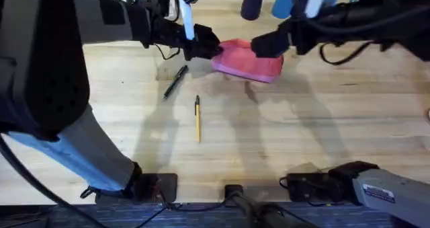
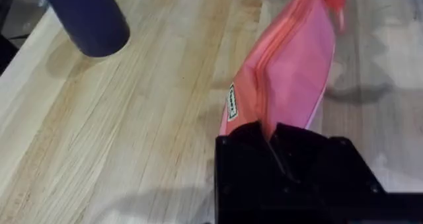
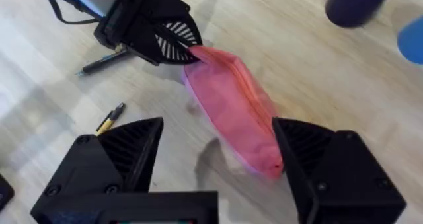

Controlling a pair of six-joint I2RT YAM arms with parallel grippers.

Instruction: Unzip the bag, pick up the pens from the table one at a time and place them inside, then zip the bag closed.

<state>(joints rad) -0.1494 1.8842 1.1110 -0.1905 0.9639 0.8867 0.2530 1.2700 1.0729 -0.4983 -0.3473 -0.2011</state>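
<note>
My left end effector (image 1: 209, 50) clamps one end of the soft pink fabric bag (image 1: 247, 61), my right end effector (image 3: 218, 161) spread wide above its other end.

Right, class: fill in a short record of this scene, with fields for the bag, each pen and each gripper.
bag: pink, on the table, zipper looks closed
black pen: on the table, near the left gripper
yellow pen: on the table, nearer the arm bases
left gripper: shut on the bag's end
right gripper: open, over the bag's other end
</note>
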